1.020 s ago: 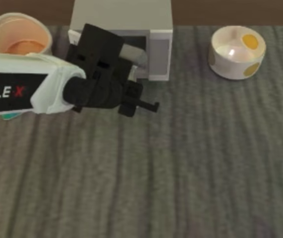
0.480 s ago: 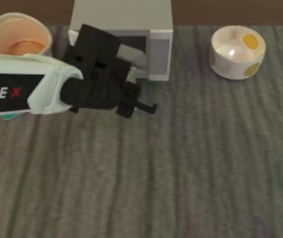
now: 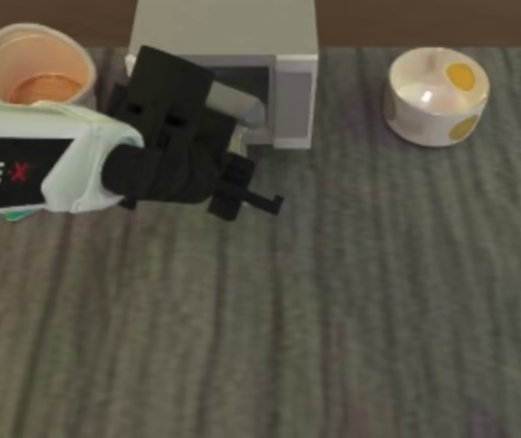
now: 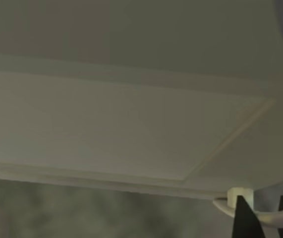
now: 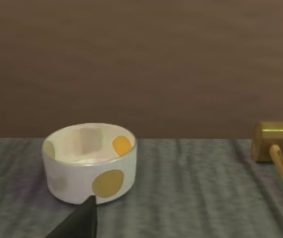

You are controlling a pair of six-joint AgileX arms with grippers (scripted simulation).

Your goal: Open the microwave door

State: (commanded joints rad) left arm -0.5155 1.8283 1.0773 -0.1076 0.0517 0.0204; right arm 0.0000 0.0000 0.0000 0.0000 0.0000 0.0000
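The left gripper (image 3: 242,146) sits tight against the front of the microwave (image 3: 224,36), which stands at the far edge of the table (image 3: 333,319), left of centre in the top view. In the left wrist view its two dark fingertips (image 4: 243,218) straddle a small pale handle (image 4: 240,197) at the edge of the microwave door (image 4: 121,134) — they appear closed on it, though the contact itself lies at the picture's border and cannot be fully confirmed.

From the top view, the door has swung partly out: a grey slab (image 3: 237,100) angles away from the dark opening (image 3: 246,78), its free edge at the gripper and its hinge side toward the table's left. The control panel (image 3: 296,100) lies just to the right of the gripper.

The relation that matters, as a judgement: the door's long axis runs leftward from the gripper to the hinge, so the pull must follow an arc toward the near-left, around that hinge — not straight back. The left arm is the near one by far.

The right gripper (image 5: 79,223) is parked off the table's right edge, near a spotted bowl (image 3: 436,96) and a wooden mallet (image 5: 275,148); its finger state cannot be told.
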